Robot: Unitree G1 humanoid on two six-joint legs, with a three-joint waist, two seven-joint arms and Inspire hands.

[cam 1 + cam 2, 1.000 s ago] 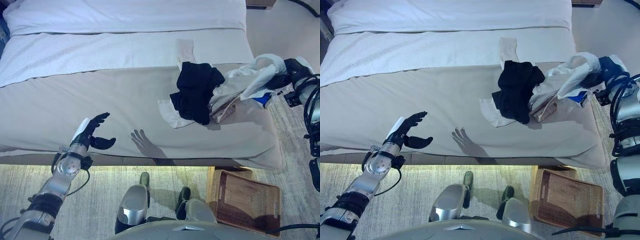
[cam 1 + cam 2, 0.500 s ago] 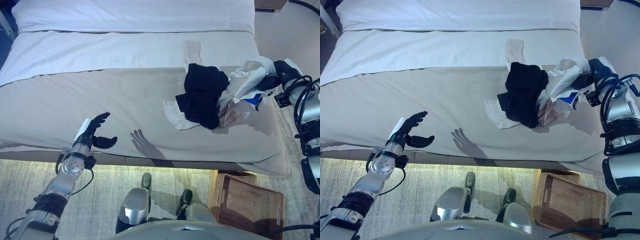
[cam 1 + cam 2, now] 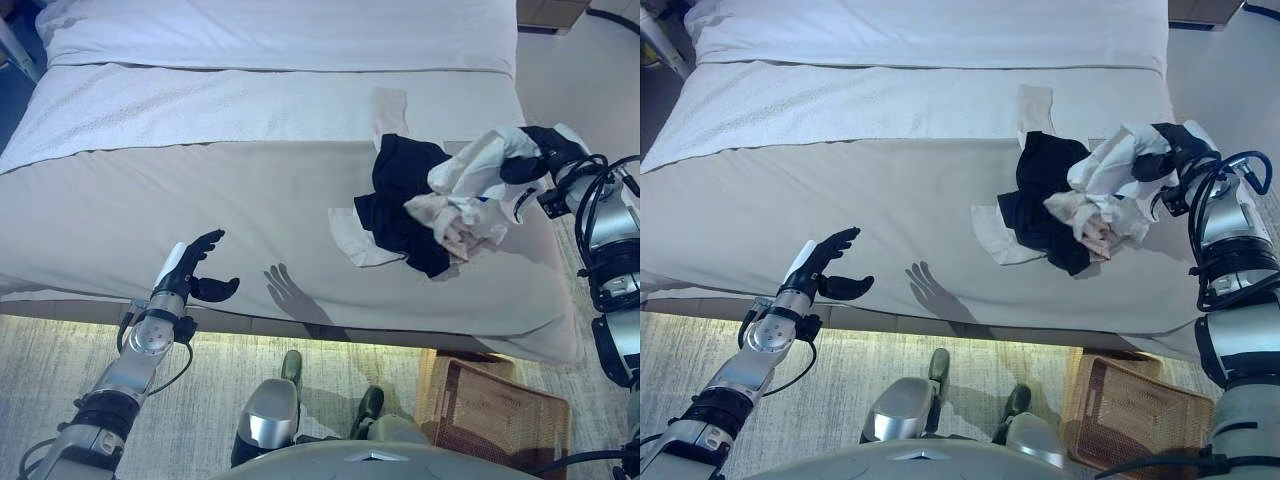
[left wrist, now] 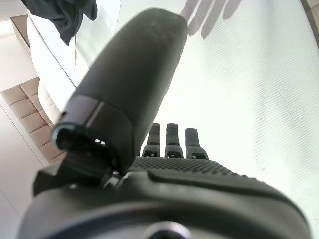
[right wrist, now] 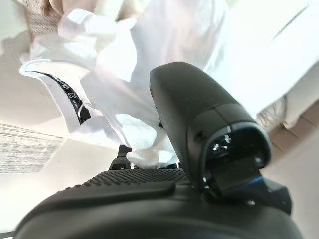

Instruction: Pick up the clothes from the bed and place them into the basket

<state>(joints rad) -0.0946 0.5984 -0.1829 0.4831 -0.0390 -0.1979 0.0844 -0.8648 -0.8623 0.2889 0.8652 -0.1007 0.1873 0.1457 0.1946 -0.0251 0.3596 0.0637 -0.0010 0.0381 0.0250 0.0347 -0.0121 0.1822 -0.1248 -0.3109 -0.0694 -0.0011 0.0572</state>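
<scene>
Letting go of a bunch of white cloth [image 3: 470, 175] at the right of the frame, the right hand [image 3: 535, 160] has its fingers spread open, and the cloth trails from it down onto the bed [image 3: 200, 200]. The right wrist view shows the same white fabric [image 5: 124, 64] bunched past the hand's thumb, one strip with a dark printed edge hanging loose. The rest of the clothes lie in a heap just left of that hand, on the grey cover: a black garment [image 3: 400, 200], a pale patterned piece [image 3: 450, 220] resting on top of it, and a white piece [image 3: 352, 240] showing from under its lower left edge. A narrow white strip [image 3: 388, 108] lies just above the heap, on the lighter band of bedding.

The left hand [image 3: 190, 275] hovers over the bed's near edge at the lower left, fingers straight and spread, thumb out, holding nothing.

The basket [image 3: 500, 420] stands on the floor at the lower right of the frame, below the bed's corner, well apart from the heap
</scene>
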